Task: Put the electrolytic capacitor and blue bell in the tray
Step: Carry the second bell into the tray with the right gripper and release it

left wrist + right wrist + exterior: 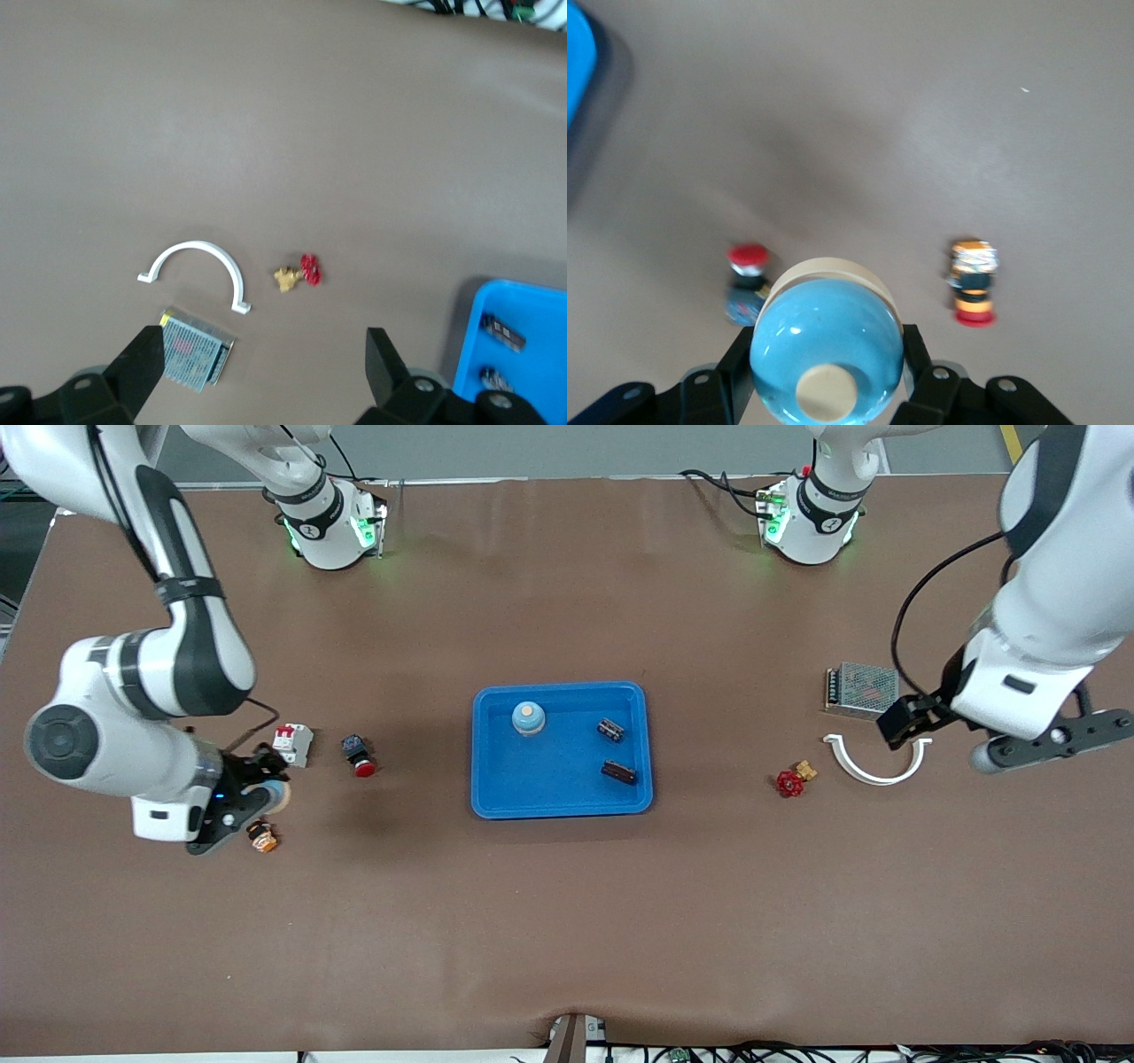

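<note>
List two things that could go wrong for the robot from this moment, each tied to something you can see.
1. The right gripper pinches a round blue bell by its curved sides; it might slip out on the way to the tray.
2. The tray already holds another bell and two dark capacitors; a careless release could knock them.

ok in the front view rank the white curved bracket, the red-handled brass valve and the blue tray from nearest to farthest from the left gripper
1. White curved plastic bracket, right beneath the open left gripper.
2. Small red-handled brass valve, beside the bracket toward the tray.
3. Bright-blue rectangular plastic tray, at mid-table.
</note>
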Robot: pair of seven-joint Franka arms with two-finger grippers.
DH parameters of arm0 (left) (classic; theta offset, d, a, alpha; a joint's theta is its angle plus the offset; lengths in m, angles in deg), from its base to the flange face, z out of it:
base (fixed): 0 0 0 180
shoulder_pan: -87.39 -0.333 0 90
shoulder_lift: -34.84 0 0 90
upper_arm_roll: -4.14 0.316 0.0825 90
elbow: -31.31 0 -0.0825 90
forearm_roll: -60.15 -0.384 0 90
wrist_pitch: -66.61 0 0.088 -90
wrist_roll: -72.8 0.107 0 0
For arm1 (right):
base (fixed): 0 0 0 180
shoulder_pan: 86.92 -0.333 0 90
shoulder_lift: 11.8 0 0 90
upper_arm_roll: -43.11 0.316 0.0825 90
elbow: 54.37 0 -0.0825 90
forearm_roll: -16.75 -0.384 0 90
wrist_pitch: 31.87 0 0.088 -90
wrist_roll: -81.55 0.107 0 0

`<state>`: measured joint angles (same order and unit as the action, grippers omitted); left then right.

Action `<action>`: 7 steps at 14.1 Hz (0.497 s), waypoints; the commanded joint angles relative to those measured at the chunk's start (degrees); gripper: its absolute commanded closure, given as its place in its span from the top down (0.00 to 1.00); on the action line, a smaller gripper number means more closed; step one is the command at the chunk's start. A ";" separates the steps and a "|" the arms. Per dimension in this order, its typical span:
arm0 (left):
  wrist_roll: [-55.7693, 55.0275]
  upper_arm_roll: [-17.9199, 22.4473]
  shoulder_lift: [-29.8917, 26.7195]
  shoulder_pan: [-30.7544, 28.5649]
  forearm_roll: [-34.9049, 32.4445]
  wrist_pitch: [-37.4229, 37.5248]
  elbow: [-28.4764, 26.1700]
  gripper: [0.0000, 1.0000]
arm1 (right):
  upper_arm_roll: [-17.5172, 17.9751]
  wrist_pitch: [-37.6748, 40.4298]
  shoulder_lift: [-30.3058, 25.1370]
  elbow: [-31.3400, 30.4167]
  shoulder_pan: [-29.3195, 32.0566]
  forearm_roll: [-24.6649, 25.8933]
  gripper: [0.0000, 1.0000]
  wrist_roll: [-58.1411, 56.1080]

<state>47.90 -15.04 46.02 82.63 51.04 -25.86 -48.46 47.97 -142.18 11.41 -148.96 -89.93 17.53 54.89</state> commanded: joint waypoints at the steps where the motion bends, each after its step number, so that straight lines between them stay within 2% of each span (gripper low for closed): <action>1: 7.38 5.89 -6.16 1.68 4.18 0.88 -5.21 1.00 | -0.46 0.36 0.97 1.78 -5.14 -2.96 0.40 13.43; 4: 9.51 11.08 -9.77 5.89 4.28 1.84 -8.02 1.00 | -0.46 -1.56 1.40 3.27 -12.17 -5.09 0.40 28.02; 7: 13.20 13.37 -11.97 7.40 4.37 3.70 -9.25 1.00 | -0.63 -4.56 3.15 4.06 -19.73 -4.29 0.40 41.12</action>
<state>58.34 -3.70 37.22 88.72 54.46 -22.61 -54.69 48.04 -145.94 12.27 -147.23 -105.63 13.35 88.69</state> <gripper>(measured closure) 0.000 0.317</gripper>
